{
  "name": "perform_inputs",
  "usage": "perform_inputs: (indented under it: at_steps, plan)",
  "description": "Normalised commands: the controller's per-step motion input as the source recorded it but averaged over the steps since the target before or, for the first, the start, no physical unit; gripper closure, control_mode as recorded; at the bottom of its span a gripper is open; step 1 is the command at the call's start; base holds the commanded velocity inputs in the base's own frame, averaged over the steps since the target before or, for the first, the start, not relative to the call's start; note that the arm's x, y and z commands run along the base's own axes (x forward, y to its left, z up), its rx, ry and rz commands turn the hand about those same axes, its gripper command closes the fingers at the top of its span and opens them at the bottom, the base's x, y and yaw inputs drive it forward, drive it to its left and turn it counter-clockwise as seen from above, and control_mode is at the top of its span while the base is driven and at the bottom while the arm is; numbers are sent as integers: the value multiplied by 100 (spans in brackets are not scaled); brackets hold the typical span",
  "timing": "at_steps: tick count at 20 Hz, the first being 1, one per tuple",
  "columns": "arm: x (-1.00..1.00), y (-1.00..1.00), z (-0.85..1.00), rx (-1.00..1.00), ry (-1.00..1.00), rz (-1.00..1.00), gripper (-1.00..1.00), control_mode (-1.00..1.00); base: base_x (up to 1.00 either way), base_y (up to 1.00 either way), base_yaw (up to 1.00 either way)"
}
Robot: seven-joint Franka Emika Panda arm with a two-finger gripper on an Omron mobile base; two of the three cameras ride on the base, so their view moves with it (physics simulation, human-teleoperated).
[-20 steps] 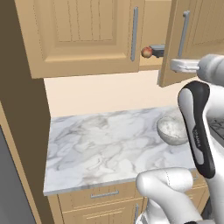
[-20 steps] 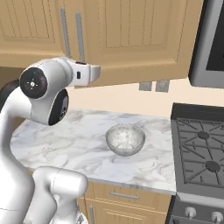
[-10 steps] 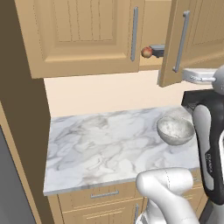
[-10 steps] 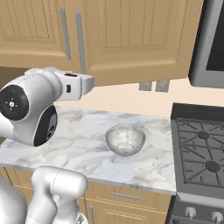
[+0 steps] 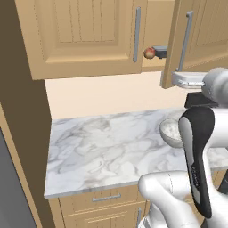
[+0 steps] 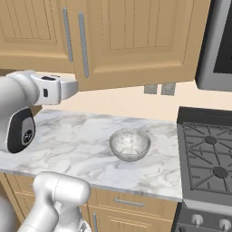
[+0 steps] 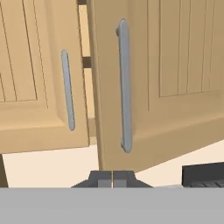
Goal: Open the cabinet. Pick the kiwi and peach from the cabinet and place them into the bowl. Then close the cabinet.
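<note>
Hand view: my gripper (image 7: 112,178) is clenched shut on nothing, its two tips pressed together just below the lower edge of the right cabinet door (image 7: 175,83). My forearm reaches out level under the cabinet (image 5: 89,35), wrist pointing at the doors. I count two doors, each with one long silver handle (image 7: 124,85): the left one (image 7: 30,74) closed, the right one swung partly open. One peach (image 5: 149,53) sits on the shelf in the gap beside a dark block (image 5: 160,51). One grey bowl (image 6: 130,144) rests on the marble counter (image 6: 72,140), near the stove (image 6: 206,158).
</note>
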Motion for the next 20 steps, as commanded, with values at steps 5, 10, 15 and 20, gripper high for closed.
perform_inputs:
  at_steps: [5, 10, 15, 20]
  plan:
    - [4, 44, 0, -2, 0, -15, 100, -100, 0, 0, 0]
    - [16, 24, 0, 0, 0, -14, 100, -100, 0, 0, 0]
    - [17, 7, 0, 0, 0, -9, 100, -100, 0, 0, 0]
    - [6, 0, 0, 0, 0, -3, 100, -100, 0, 0, 0]
